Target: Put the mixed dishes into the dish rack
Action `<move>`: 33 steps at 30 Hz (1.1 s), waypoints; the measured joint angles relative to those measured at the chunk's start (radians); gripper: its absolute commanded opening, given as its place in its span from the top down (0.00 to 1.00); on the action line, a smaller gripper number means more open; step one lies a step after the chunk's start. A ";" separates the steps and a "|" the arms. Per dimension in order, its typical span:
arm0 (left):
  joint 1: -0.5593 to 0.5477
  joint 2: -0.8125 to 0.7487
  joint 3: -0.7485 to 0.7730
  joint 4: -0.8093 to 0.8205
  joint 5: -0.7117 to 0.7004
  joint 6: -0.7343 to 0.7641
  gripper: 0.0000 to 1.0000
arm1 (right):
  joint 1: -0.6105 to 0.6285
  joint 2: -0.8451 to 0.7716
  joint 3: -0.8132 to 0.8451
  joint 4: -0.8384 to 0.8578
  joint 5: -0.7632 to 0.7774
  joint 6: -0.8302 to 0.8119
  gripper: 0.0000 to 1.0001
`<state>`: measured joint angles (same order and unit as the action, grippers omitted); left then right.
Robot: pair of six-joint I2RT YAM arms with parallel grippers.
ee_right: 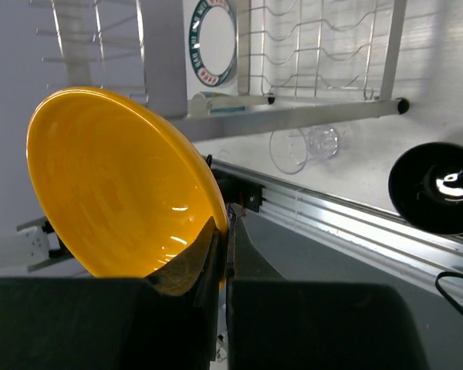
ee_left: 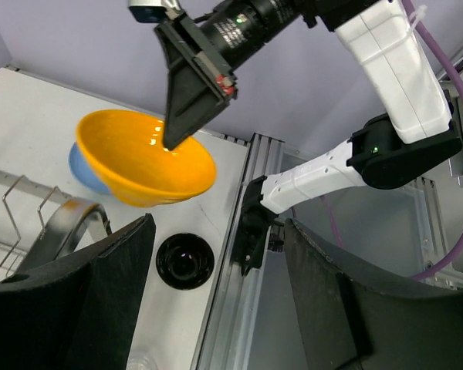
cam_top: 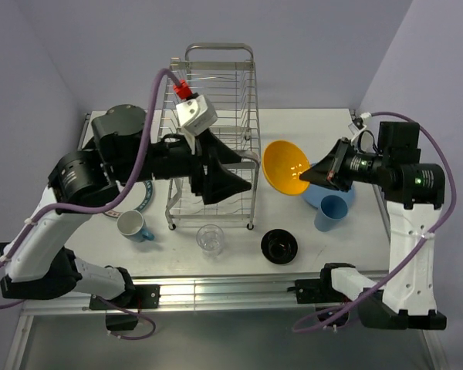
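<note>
My right gripper (cam_top: 315,175) is shut on the rim of the yellow-orange bowl (cam_top: 284,165) and holds it tilted above the table, right of the dish rack (cam_top: 216,92). The bowl fills the left of the right wrist view (ee_right: 116,185) and shows in the left wrist view (ee_left: 143,166). My left gripper (cam_top: 231,181) is open and empty, over the rack's front right part. On the table stand the black bowl (cam_top: 279,246), the clear glass (cam_top: 210,239), the teal-and-white mug (cam_top: 131,225) and the blue cup (cam_top: 330,212). The blue plate (cam_top: 347,193) lies under the right gripper.
The white plate with green patterned rim (cam_top: 145,202) lies left of the rack, mostly hidden under my left arm; it also shows in the right wrist view (ee_right: 213,42). The table's metal front rail (cam_top: 231,291) runs along the near edge.
</note>
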<state>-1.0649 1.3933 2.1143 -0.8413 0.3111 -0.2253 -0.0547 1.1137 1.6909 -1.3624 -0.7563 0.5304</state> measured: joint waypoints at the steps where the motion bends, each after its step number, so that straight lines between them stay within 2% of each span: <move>1: -0.006 -0.021 -0.019 0.005 -0.009 0.000 0.26 | 0.003 -0.021 -0.012 -0.002 -0.007 0.000 1.00; 6: -0.020 -0.118 -0.095 0.015 -0.032 -0.008 0.26 | 0.050 -0.106 -0.027 -0.010 -0.024 -0.004 1.00; 10: -0.037 -0.162 -0.127 0.011 -0.029 -0.022 0.26 | 0.201 -0.127 -0.027 -0.011 -0.025 0.002 1.00; 12: -0.051 -0.175 -0.144 0.003 -0.037 -0.024 0.26 | 0.317 -0.132 -0.027 -0.011 -0.010 0.016 1.00; 16: -0.122 -0.206 -0.201 -0.012 -0.087 -0.023 0.25 | 0.467 -0.143 -0.107 -0.009 -0.006 0.040 1.00; 21: -0.233 -0.214 -0.213 -0.061 -0.152 -0.024 0.26 | 0.597 -0.126 -0.238 -0.014 -0.028 0.065 1.00; 27: -0.456 -0.208 -0.256 -0.092 -0.233 -0.032 0.27 | 0.701 -0.066 -0.345 -0.011 -0.097 0.084 1.00; 33: -0.699 -0.157 -0.295 -0.112 -0.299 -0.066 0.27 | 0.775 -0.028 -0.363 -0.006 -0.211 0.117 1.00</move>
<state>-1.7638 1.2362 1.8191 -0.9535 0.0116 -0.2913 0.7200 1.0855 1.3281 -1.3685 -0.9676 0.6479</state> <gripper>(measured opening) 0.733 0.036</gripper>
